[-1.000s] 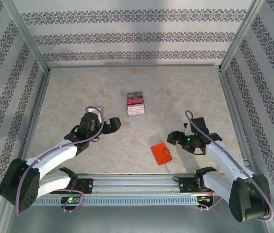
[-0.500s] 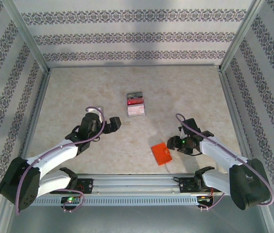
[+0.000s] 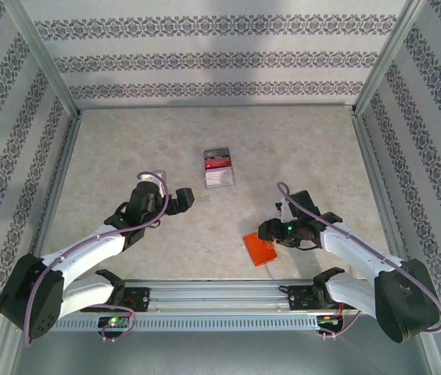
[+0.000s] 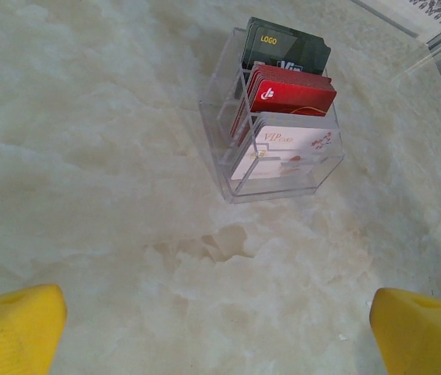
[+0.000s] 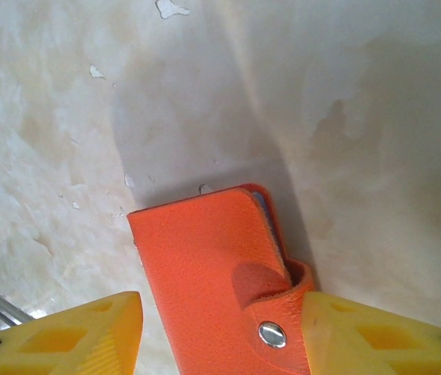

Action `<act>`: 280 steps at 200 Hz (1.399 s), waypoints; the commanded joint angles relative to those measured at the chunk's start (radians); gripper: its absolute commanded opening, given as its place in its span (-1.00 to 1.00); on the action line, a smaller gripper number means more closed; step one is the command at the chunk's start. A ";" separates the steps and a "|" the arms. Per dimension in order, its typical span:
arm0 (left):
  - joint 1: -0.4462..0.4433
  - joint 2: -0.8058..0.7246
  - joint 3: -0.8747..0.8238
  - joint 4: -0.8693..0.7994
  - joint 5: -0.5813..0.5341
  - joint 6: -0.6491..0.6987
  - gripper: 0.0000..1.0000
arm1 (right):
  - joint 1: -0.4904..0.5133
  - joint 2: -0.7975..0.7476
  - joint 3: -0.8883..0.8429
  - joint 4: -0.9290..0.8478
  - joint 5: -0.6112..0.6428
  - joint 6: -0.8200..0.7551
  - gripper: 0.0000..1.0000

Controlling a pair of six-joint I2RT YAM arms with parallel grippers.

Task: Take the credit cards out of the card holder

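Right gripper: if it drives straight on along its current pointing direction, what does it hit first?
The orange card holder, lying closed on the table, directly ahead and between the fingers of the right gripper. Whether the pads already touch it is unclear.

The left arm stretches forward and inward, its elbow behind the left pincer, whose yellow fingertips stand spread wide. The right pincer points left, wrist just right of it, fingers partly parted.
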 commanded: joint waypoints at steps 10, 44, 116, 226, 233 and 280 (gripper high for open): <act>-0.013 -0.004 0.029 -0.020 -0.012 0.018 0.99 | 0.005 0.034 0.001 -0.009 -0.008 -0.016 0.12; -0.014 -0.005 0.030 -0.032 -0.016 0.024 0.99 | 0.009 0.048 -0.016 0.006 -0.019 -0.018 0.05; -0.013 -0.004 0.030 -0.038 -0.020 0.029 0.99 | 0.019 0.071 -0.026 -0.017 0.023 -0.025 -0.05; -0.013 0.003 0.021 -0.028 -0.017 0.024 0.99 | 0.045 0.034 -0.002 -0.052 0.080 -0.019 -0.10; -0.014 0.002 0.020 -0.028 -0.016 0.024 0.99 | 0.047 0.044 -0.004 -0.040 0.075 -0.017 -0.11; -0.013 -0.001 0.018 -0.032 -0.020 0.024 0.99 | 0.081 0.108 -0.006 0.012 0.051 0.003 -0.29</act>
